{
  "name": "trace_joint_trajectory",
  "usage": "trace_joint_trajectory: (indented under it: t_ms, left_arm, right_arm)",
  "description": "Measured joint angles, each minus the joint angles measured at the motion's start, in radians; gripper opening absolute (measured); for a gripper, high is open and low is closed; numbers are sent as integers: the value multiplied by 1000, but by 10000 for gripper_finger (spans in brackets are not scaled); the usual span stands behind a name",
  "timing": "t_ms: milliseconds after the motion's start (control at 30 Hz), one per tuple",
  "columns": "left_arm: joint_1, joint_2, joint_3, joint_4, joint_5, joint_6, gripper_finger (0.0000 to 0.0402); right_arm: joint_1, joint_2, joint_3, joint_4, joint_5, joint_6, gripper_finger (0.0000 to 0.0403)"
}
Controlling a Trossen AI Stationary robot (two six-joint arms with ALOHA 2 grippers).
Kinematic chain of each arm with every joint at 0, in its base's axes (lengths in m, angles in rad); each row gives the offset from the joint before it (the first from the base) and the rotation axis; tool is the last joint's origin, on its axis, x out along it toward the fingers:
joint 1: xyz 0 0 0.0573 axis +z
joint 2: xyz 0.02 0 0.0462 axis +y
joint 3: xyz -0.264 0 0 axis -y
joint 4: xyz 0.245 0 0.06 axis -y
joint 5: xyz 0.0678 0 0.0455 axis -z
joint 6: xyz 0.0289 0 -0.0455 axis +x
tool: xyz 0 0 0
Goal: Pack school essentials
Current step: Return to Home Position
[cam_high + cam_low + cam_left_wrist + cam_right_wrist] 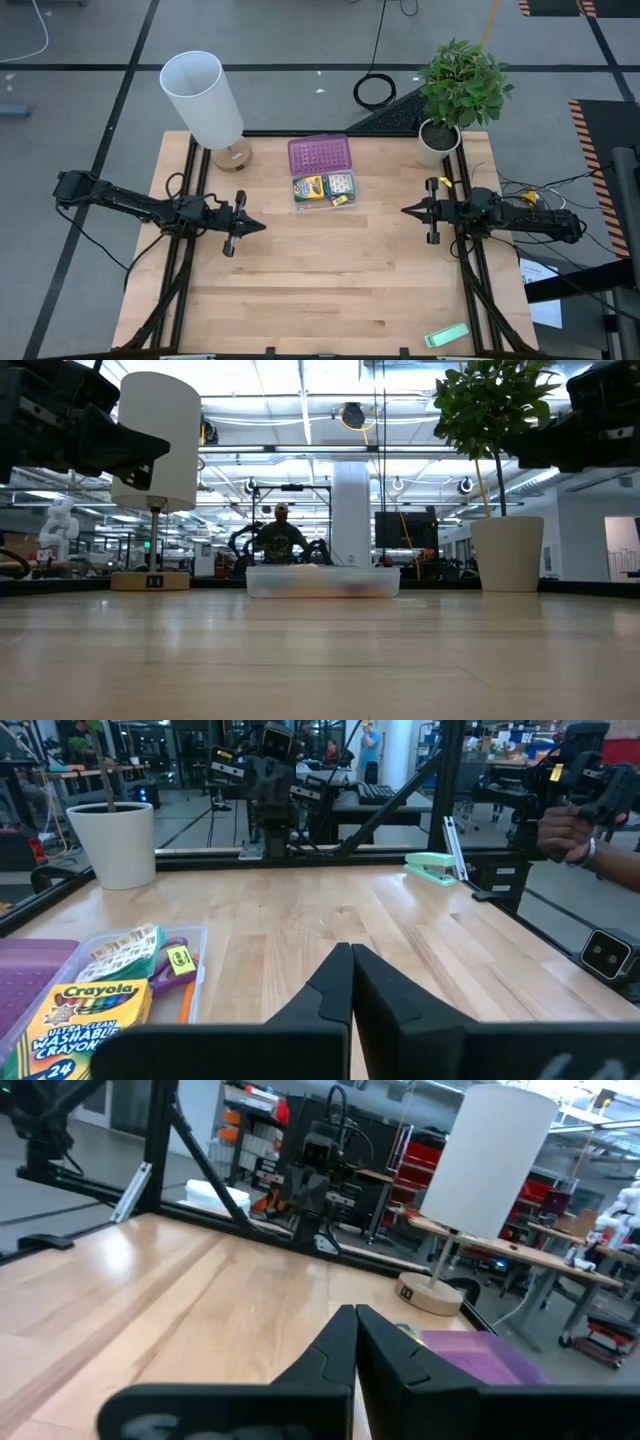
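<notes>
A clear case (324, 190) with its purple lid (319, 155) laid open sits at the table's far middle. Inside lie the yellow-green crayon box (309, 187), a small packet (340, 183), a tiny yellow block (340, 200) and, in the left wrist view, purple-handled scissors (168, 968). My left gripper (262, 227) hovers shut to the case's left. My right gripper (404, 211) hovers shut to its right. Neither touches anything.
A white lamp (205, 100) stands at the far left and a potted plant (455, 90) at the far right. A pale green stapler (446, 335) lies near the front right edge. Bare wood fills the middle and near part of the table (320, 290).
</notes>
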Motion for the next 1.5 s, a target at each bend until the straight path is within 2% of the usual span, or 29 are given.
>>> trace_joint_trajectory:
  t_ms: [300,800,1133,1400,1500]
  left_arm:
    - [0,0,0,0,0,-7,16]
    - [13,-7,0,-1,57,-3,4]
    - [50,-157,0,-117,48,-54,3]
    - [-9,-316,0,-304,-76,-47,2]
    - [-18,-372,0,-368,-83,-33,1]
  right_arm:
    - [0,1,0,-3,-3,20,0]
    - [0,1,0,-3,-4,22,0]
    - [0,2,1,-2,-4,22,0]
    - [0,2,1,-2,-4,22,0]
    - [0,2,1,-2,-4,22,0]
